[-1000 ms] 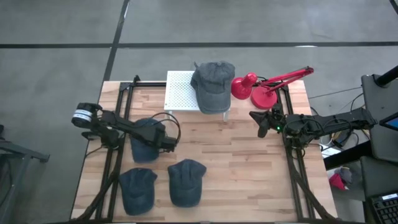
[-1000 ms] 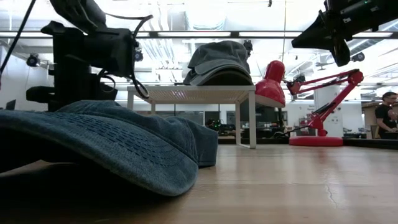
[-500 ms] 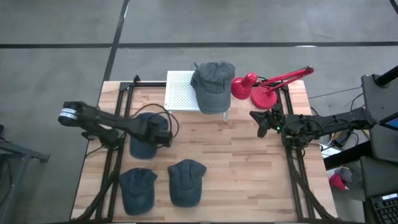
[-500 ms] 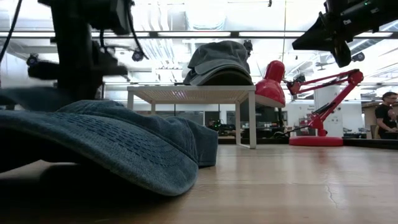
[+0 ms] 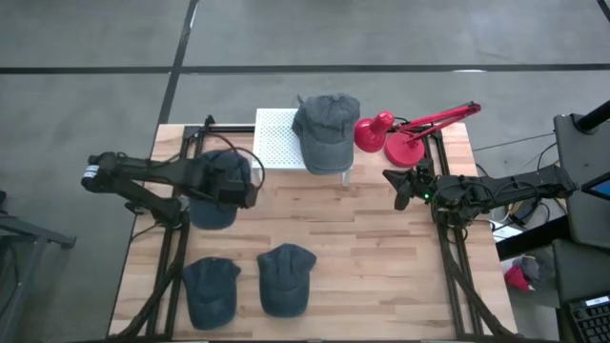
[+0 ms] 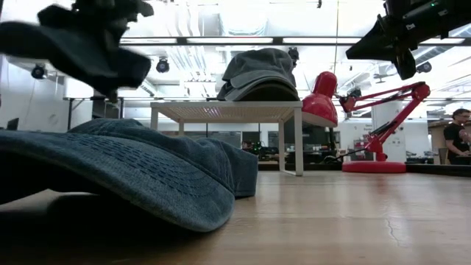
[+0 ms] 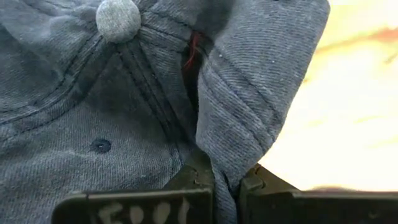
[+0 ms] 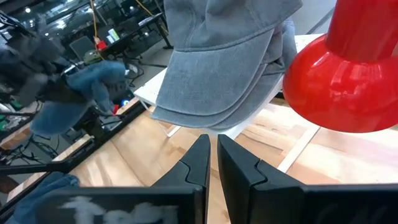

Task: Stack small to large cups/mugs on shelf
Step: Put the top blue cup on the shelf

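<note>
One dark blue denim baseball cap (image 5: 213, 189) is hanging clear of the wooden plank tabletop (image 5: 372, 257), pinched by a fold of its crown in the left gripper (image 7: 225, 180), just off the near-left corner of the small white perforated-metal rack (image 5: 276, 141). Grey fabric caps (image 5: 327, 128) are sitting stacked on the rack's right half, beside a red desk lamp (image 5: 405, 133). Two more denim caps (image 5: 286, 278) are lying near the front edge. The right gripper (image 5: 392, 180) is waiting near the lamp, fingers nearly together and holding nothing.
</note>
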